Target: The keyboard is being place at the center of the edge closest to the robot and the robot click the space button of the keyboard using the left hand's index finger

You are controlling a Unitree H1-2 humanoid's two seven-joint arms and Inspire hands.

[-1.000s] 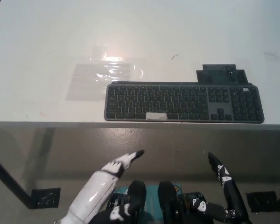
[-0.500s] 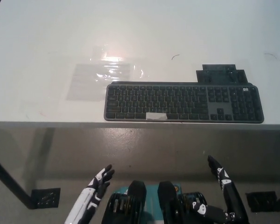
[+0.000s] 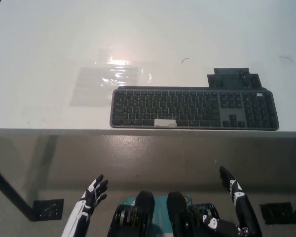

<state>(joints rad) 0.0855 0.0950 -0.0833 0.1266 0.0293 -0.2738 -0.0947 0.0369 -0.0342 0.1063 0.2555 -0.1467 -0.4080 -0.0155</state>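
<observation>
Keyboard (image 3: 192, 108) at table (image 3: 34, 44) near edge; left hand (image 3: 92, 193) spread, well below; right hand (image 3: 235, 198) state unclear.

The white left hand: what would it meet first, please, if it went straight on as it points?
Probably the table's front edge, just below the keyboard's left part; the left hand looks lower, so depth is unclear.

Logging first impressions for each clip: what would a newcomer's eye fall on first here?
The dark keyboard stands out at the white table's near edge, right of centre, with a pale strip on its space bar. Behind it to the left, a clear plastic sheet catches glare. Both hands sit below the table edge, off the keyboard: the white left robot hand at lower left, the black right robot hand at lower right.
</observation>
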